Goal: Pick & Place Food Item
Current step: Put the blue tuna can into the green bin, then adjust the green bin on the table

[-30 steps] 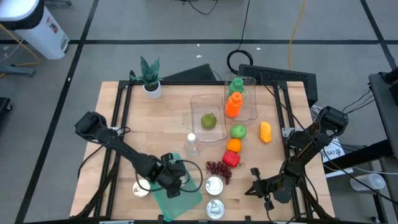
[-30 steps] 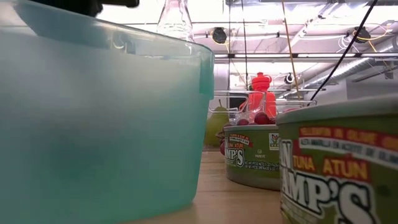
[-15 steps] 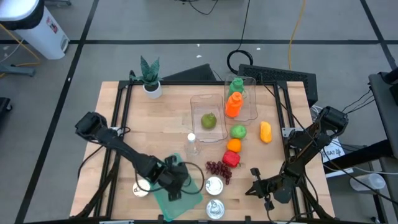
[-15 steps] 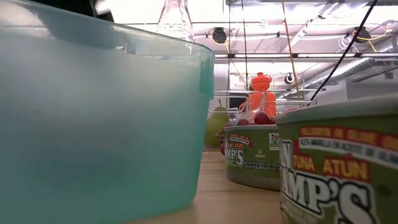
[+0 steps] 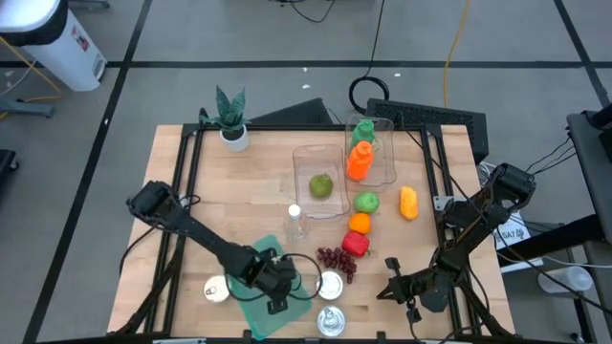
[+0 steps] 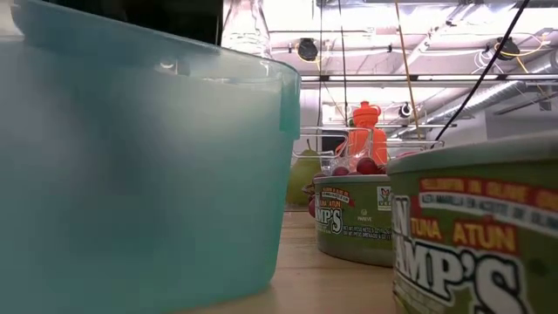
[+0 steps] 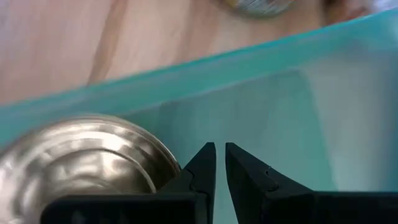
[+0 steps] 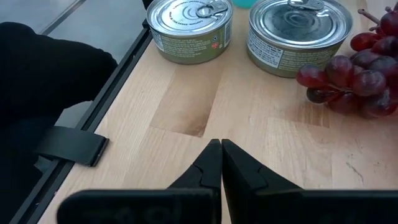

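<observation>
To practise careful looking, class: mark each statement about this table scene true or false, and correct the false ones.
1. The left gripper is over the teal container. True.
2. A green pear lies in a clear tray. True.
3. The grapes sit inside the teal container. False: they lie on the table beside the cans.
4. The right gripper holds a can. False: it is shut on nothing, short of the cans.
</observation>
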